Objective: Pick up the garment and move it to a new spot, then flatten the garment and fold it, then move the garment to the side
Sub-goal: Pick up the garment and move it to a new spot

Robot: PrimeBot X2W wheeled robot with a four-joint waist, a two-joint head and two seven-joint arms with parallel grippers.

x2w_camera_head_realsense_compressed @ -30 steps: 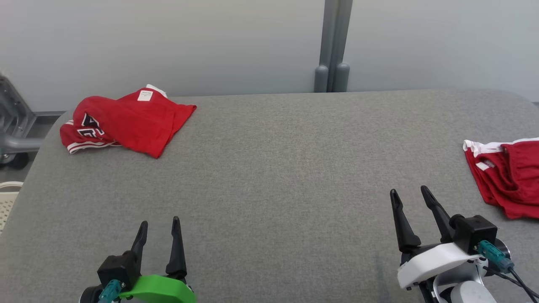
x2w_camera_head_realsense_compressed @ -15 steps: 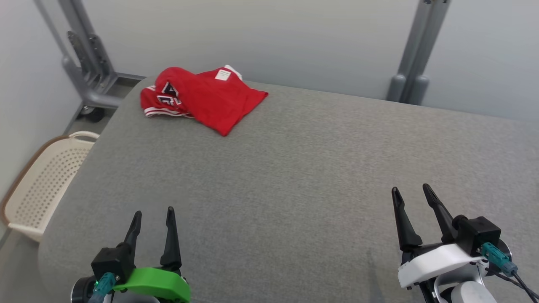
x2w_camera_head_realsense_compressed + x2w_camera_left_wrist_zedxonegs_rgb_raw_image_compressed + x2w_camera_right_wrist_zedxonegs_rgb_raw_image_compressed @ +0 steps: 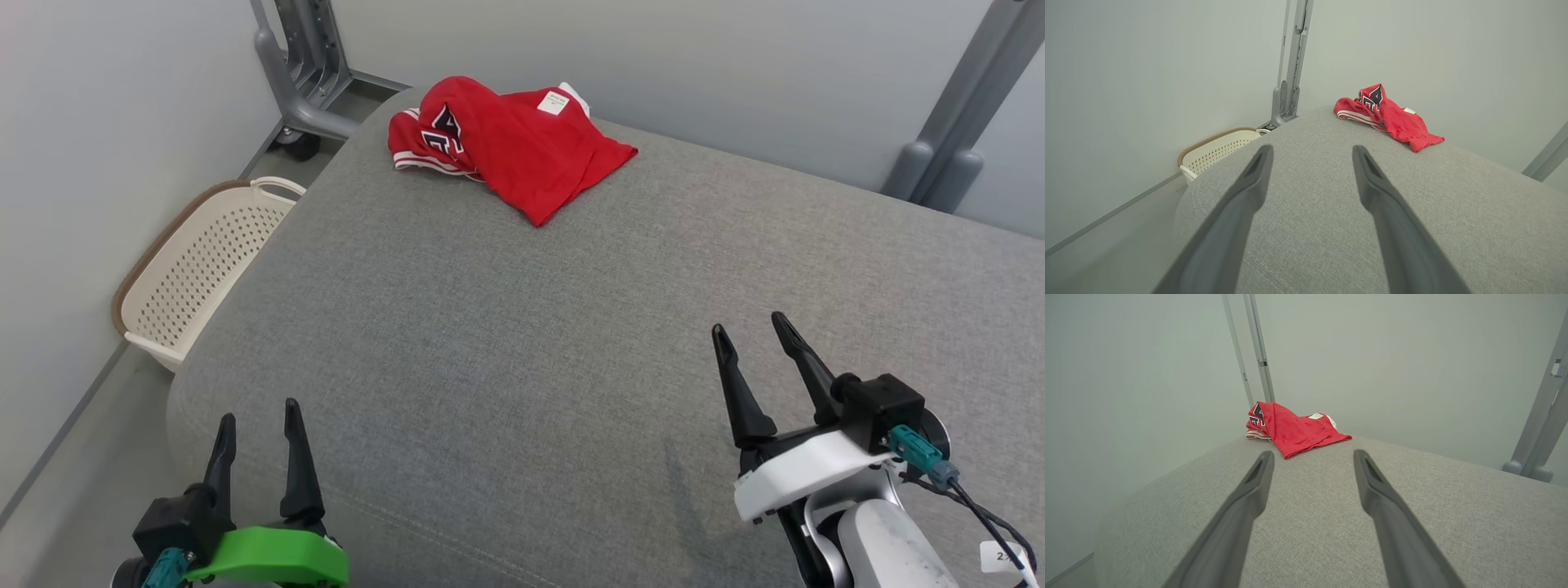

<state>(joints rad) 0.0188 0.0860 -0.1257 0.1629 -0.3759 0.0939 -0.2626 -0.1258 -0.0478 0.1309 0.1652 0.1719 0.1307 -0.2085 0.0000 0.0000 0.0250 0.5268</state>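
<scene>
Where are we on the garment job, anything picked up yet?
Nothing looks done: the red garment lies crumpled at the far left corner of the grey table, untouched. In hand: the left gripper and right gripper hover open and empty by the near edge, apart from it. Left: the pickup, move, flattening, fold and shift aside.

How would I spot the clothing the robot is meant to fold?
Look at the grey padded table; at its far left corner, by the metal stand, lies a crumpled garment. Bright red cloth, striped trim and a white label set it apart from the pale basket on the floor.
</scene>
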